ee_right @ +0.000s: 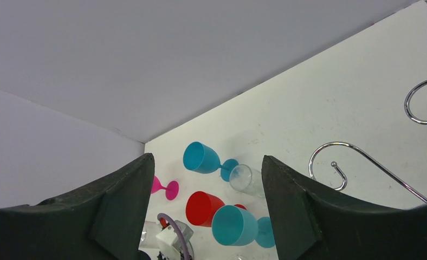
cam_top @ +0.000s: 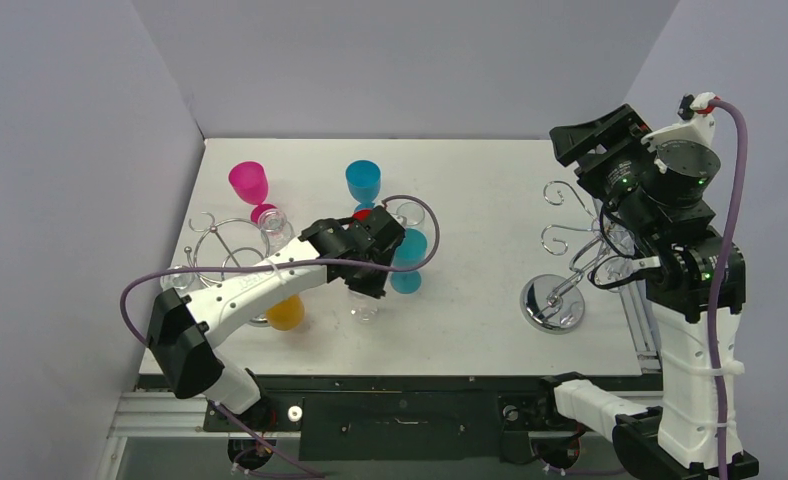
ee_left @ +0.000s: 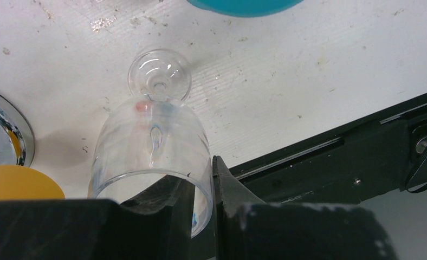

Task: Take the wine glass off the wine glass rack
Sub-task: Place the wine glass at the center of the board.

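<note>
My left gripper (cam_top: 372, 278) is shut on the rim of a clear wine glass (cam_top: 363, 306), which stands upright to the right of the left chrome rack (cam_top: 228, 248). In the left wrist view one finger is inside the bowl and the other (ee_left: 222, 179) is outside, pinching the glass wall (ee_left: 151, 141). The glass's foot is at the table surface. My left gripper (ee_left: 198, 179) is over the table's near half. My right gripper (cam_top: 595, 135) is raised at the far right, open and empty (ee_right: 206, 216).
An orange glass (cam_top: 285, 313) is at the left rack's base (ee_left: 5, 130). Pink (cam_top: 249, 182), blue (cam_top: 363, 180), teal (cam_top: 408, 258) and red (ee_right: 203, 208) glasses and another clear glass (ee_right: 244, 179) stand mid-table. A second chrome rack (cam_top: 553, 300) with bare hooks stands right.
</note>
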`<state>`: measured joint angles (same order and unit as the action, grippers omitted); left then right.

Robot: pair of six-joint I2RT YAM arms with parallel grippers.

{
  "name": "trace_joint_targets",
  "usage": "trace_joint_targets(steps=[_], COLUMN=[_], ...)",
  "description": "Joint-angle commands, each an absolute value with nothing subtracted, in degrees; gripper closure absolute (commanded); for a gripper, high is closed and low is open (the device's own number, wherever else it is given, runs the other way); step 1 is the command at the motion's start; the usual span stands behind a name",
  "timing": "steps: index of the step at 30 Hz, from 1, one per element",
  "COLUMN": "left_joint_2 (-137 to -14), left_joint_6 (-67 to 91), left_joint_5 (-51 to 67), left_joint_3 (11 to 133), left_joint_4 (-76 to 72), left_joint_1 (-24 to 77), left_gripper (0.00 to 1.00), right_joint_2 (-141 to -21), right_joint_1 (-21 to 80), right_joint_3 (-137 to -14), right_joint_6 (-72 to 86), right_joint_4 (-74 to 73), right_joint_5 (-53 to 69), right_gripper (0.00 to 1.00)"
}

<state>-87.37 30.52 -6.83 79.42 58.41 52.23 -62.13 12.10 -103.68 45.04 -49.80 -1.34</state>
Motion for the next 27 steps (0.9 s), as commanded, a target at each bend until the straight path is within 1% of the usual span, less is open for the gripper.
trace_joint_targets(steps=[1,8,9,14,18,27], left_joint_2=[-87.12,-86.47,-86.35,-85.68,-85.79,-85.94], left_joint_6=[28.83,28.54,28.51,28.1,27.03,25.35], left_joint_5=[-5.64,-4.5,-4.49,-5.02,-6.12,-8.44], left_joint_3=[79.86,78.77,78.72,79.72,82.3,86.81], left_joint_4=[54.46,53.61,53.61,54.56,56.45,59.88], left_joint_1=[50.96,50.04,49.94,49.78,49.75,49.73], left_gripper=[1.0,0.99,0.98,0.83,0.75,0.67], right_joint_2=[-61.76,-61.79,-61.77,-61.79,-61.91,-61.94], right_joint_1=[12.48,12.44,12.45,12.48,12.47,12.46], right_joint_3=[-103.01,-102.53,-102.54,-102.52,-102.48,-102.64], right_joint_6=[43.81,43.8,43.8,43.9,44.1,44.16], right_joint_4=[-48.47,-48.75,-48.81,-48.98,-49.25,-49.87], right_joint_5=[-2.48,-2.57,-2.55,-2.55,-2.47,-2.77], right_gripper=[0.32,0.32,0.32,0.32,0.32,0.32])
